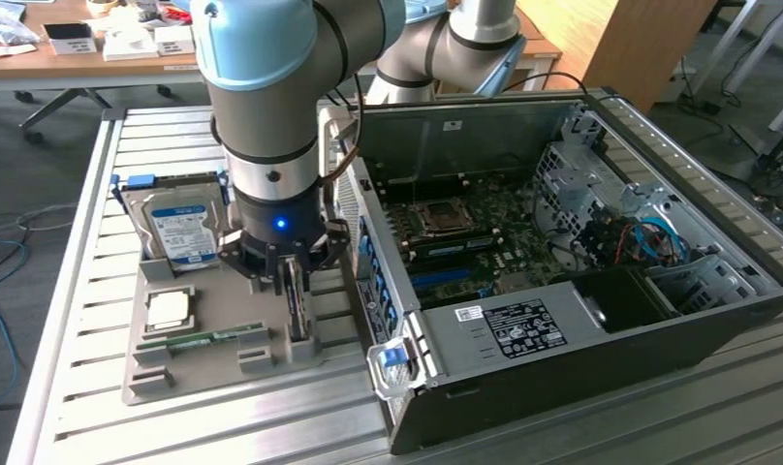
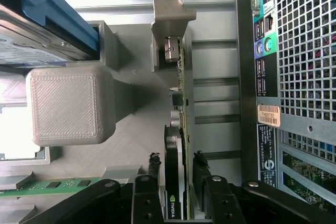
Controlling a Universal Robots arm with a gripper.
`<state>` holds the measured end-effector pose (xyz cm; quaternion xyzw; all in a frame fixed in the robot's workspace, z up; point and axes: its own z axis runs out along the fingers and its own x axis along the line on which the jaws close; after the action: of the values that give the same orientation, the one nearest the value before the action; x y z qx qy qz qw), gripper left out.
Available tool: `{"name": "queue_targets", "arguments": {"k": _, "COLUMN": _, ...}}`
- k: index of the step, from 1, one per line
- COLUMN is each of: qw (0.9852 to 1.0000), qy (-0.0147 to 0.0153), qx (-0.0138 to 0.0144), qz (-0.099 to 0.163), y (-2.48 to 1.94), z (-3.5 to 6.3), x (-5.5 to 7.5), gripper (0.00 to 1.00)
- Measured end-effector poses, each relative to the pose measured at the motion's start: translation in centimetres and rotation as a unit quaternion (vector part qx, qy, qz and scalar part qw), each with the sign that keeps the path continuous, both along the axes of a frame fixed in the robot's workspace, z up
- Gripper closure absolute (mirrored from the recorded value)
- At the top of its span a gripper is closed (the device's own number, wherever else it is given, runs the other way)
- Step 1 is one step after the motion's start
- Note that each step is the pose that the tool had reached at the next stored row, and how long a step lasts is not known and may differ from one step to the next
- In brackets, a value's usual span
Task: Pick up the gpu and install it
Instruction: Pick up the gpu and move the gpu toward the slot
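Note:
The gpu point(image 1: 299, 315) stands on edge in a slot of the grey holder tray point(image 1: 185, 373), beside the open computer case point(image 1: 560, 368). In the wrist view the gpu point(image 2: 178, 129) shows its green board edge, black cooler and silver end bracket point(image 2: 168, 24). My gripper point(image 1: 292, 276) is lowered straight over it. Its two fingertips point(image 2: 154, 161) straddle the card, my gripper point(image 2: 176, 163) half open and closing, with a narrow gap on each side. The case lies on its side with the motherboard point(image 1: 469, 232) exposed.
On the tray lie a silver hard drive point(image 1: 181, 232) in a blue frame, a processor chip point(image 1: 170, 310) and a green memory stick point(image 1: 210, 338). The case's rear panel point(image 2: 294, 51) stands close beside the gpu. A cluttered desk point(image 1: 94, 48) sits behind the slatted metal table point(image 1: 69, 291).

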<state>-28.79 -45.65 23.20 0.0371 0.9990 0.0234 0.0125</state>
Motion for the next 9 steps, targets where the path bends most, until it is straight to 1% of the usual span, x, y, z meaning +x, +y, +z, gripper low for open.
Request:
{"name": "queue_targets", "arguments": {"k": 1, "qw": 1.0000, "qy": 0.0000, "qx": 0.0000, "qz": 0.000, "y": 0.00, "z": 0.00, "x": 0.00, "gripper": 0.60}}
{"name": "queue_targets", "arguments": {"k": 2, "qw": 1.0000, "qy": 0.0000, "qx": 0.0000, "qz": 0.000, "y": 0.00, "z": 0.00, "x": 0.00, "gripper": 0.67}}
{"name": "queue_targets", "arguments": {"k": 6, "qw": 1.0000, "qy": 0.0000, "qx": 0.0000, "qz": 0.000, "y": 0.00, "z": 0.00, "x": 0.00, "gripper": 0.67}}
{"name": "queue_targets", "arguments": {"k": 7, "qw": 1.0000, "qy": 0.0001, "qx": 0.0000, "qz": 0.000, "y": 0.00, "z": 0.00, "x": 0.00, "gripper": 0.68}}
{"name": "queue_targets", "arguments": {"k": 8, "qw": 1.0000, "qy": 0.0001, "qx": 0.0000, "qz": 0.000, "y": 0.00, "z": 0.00, "x": 0.00, "gripper": 0.73}}
{"name": "queue_targets", "arguments": {"k": 9, "qw": 1.0000, "qy": 0.0001, "qx": 0.0000, "qz": 0.000, "y": 0.00, "z": 0.00, "x": 0.00, "gripper": 0.73}}
